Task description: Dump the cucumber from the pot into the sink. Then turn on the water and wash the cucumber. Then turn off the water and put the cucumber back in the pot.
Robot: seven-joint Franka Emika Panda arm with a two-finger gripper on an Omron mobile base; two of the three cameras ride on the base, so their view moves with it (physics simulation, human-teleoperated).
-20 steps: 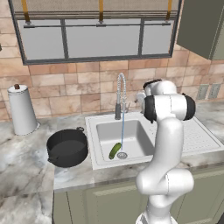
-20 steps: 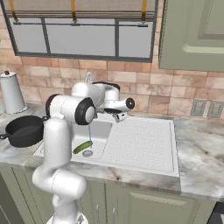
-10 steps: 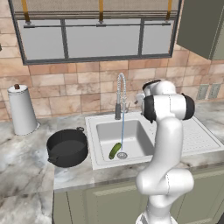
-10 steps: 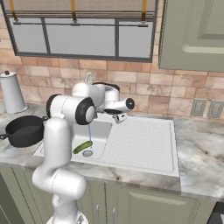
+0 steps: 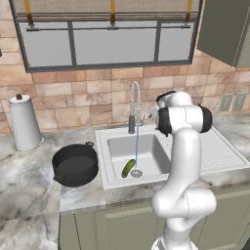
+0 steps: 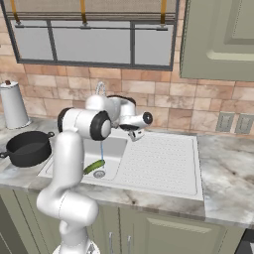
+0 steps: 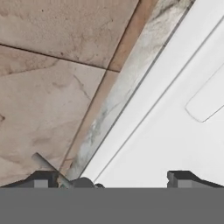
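Basically nothing's moved in the last second: the water [image 5: 136, 149] keeps running onto the cucumber [image 5: 128, 168] down in the sink [image 5: 114, 147], at 9 o'clock from the drain. The gripper [image 7: 109, 180] hangs released by the faucet base, so the wash looks underway, and the pot [image 5: 75, 164] waits empty on the tabletop.

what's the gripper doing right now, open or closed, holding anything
Gripper: open, fingertips wide apart, holding nothing, up by the sink rim.

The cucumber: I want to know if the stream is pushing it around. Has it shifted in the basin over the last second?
No. The cucumber lies in the same spot just left of the drain, in the sink, as before.
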